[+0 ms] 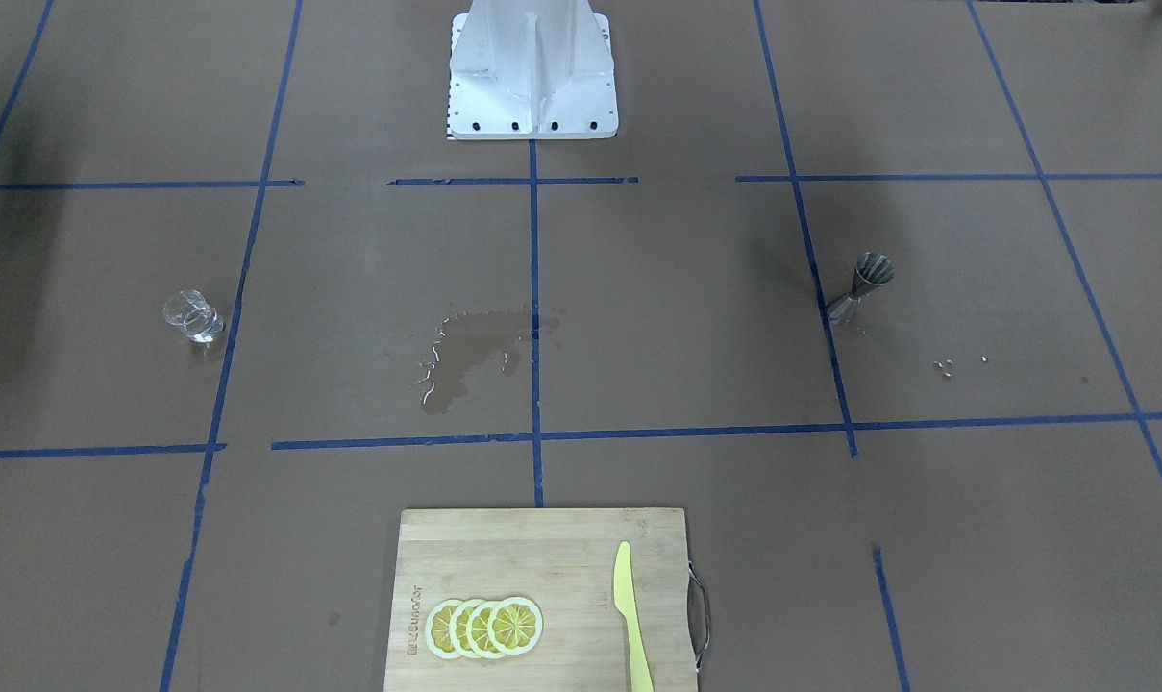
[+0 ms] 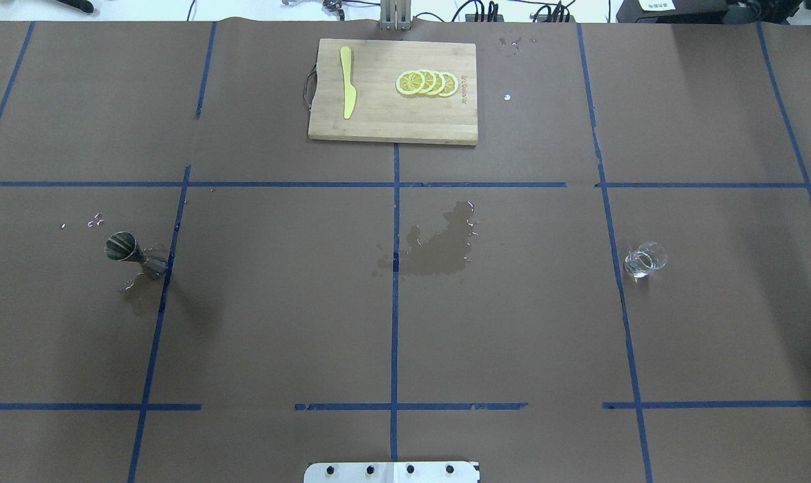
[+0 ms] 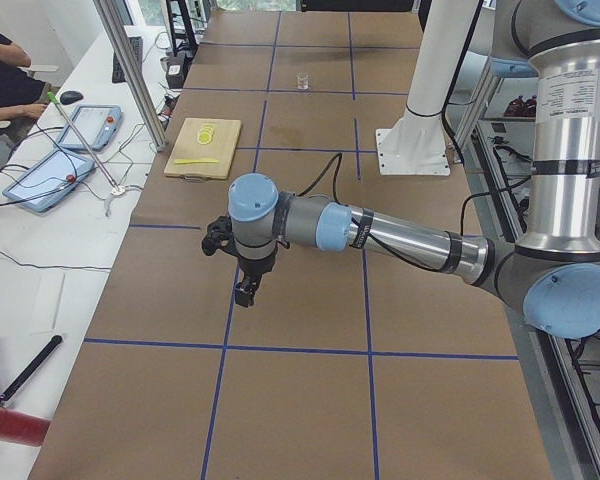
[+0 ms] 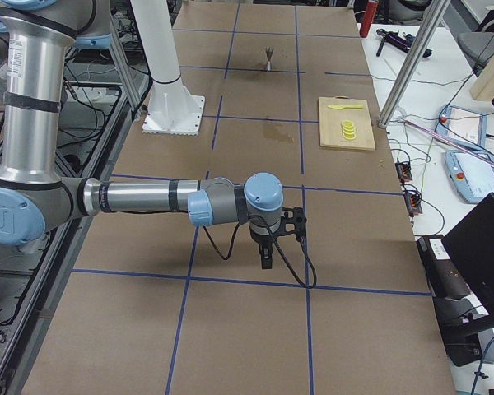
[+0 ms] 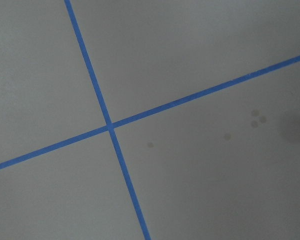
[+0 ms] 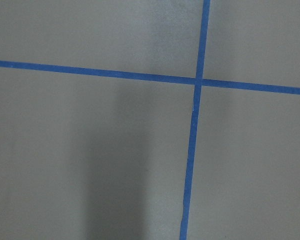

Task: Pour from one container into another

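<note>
left pincer (image 3: 244, 296) and right pincer (image 4: 266, 261) (side views only) are unreadable.

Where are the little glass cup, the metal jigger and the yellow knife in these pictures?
glass cup (image 2: 644, 260), overhead exterior view, on its clear side wall.
metal jigger (image 2: 137, 256), overhead exterior view, near its narrow waist.
yellow knife (image 2: 347, 82), overhead exterior view, mid-length, about where handle meets blade.

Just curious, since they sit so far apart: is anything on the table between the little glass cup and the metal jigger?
Nothing solid that shows. Between the glass cup and the jigger lies only a flat wet patch. The cutting board sits well off that line, on the far side in the overhead view.
</note>
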